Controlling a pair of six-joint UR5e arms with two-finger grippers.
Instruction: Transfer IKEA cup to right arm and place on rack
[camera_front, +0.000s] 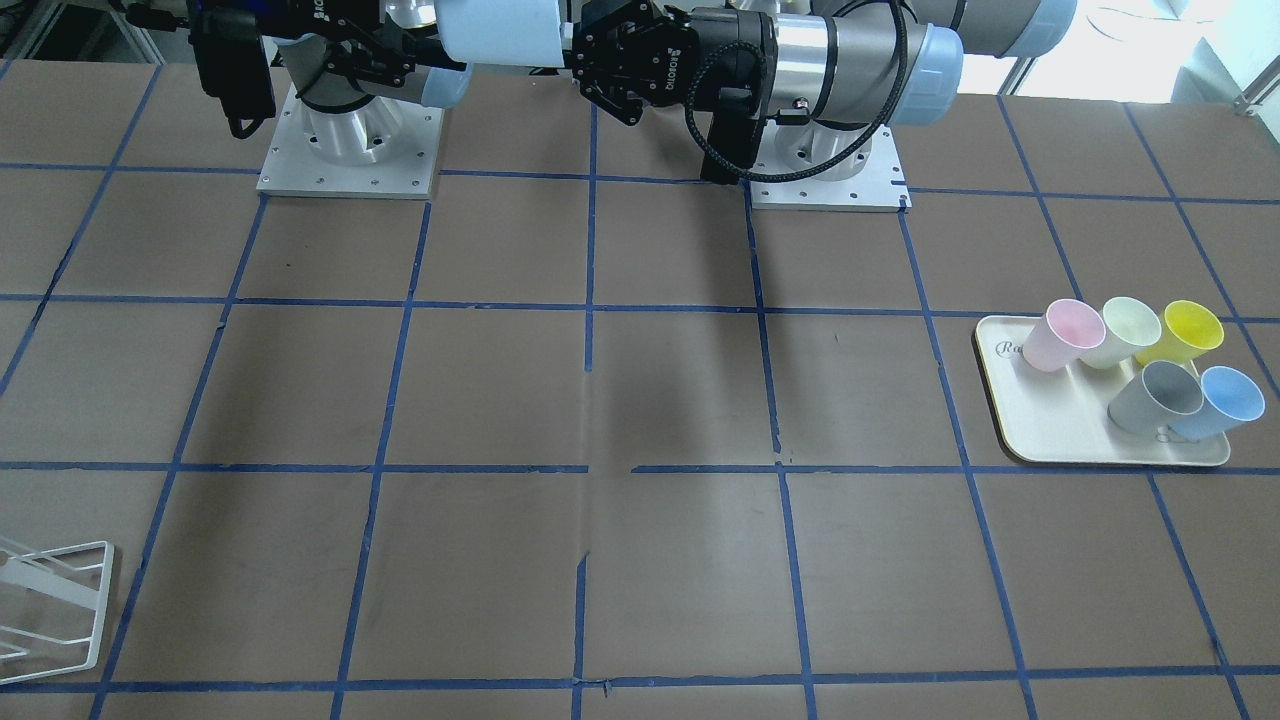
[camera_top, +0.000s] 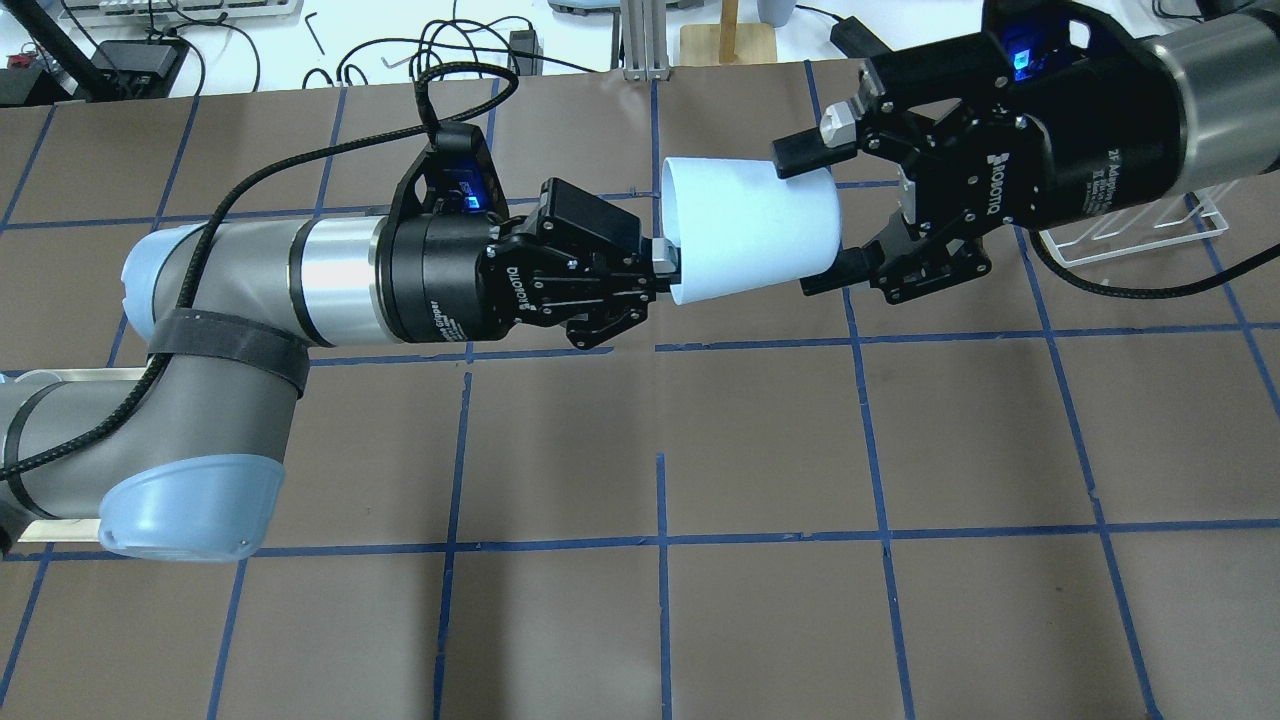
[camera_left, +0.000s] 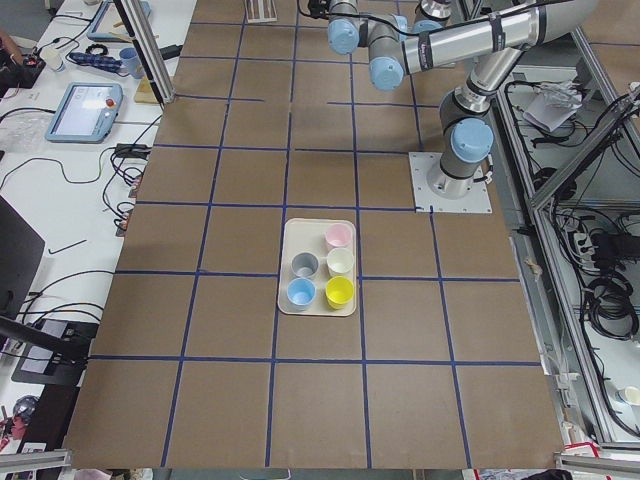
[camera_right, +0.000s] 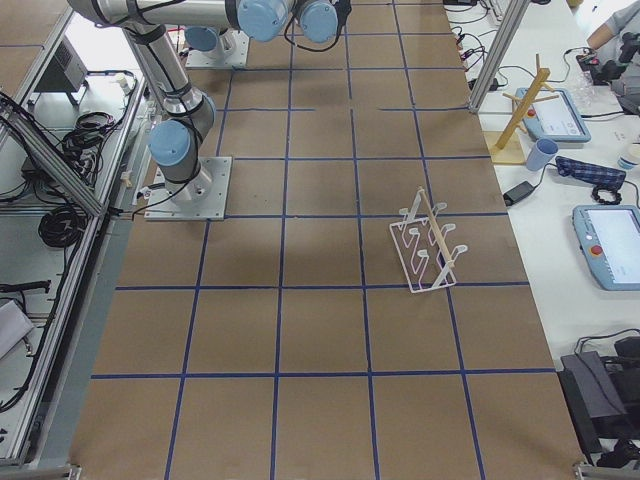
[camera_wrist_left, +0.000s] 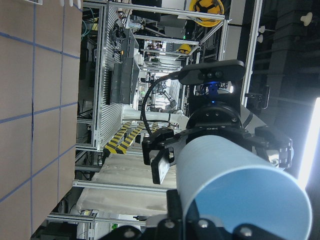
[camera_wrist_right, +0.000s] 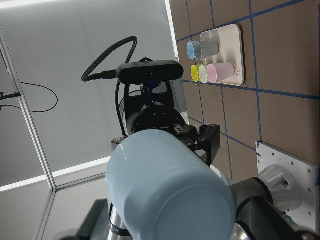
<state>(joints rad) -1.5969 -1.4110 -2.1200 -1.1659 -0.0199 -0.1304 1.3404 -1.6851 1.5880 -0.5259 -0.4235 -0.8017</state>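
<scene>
Small light blue tapered plastic cup (camera_top: 745, 225) horizontal, upper centre; left gripper (camera_top: 668, 262) pinching rim (jaws narrow); right gripper (camera_top: 808, 218) wide, straddling base.

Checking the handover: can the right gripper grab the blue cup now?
Probably yes: the left gripper pinches only the rim of the cup, and the open right gripper straddles its free base.

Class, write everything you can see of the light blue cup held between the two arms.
The small light blue tapered plastic cup, handleless and smooth-sided, lies horizontal in mid-air above the brown table. The left end effector pinches its rim; the right end effector straddles its narrower base with open fingers, contact unclear.
</scene>
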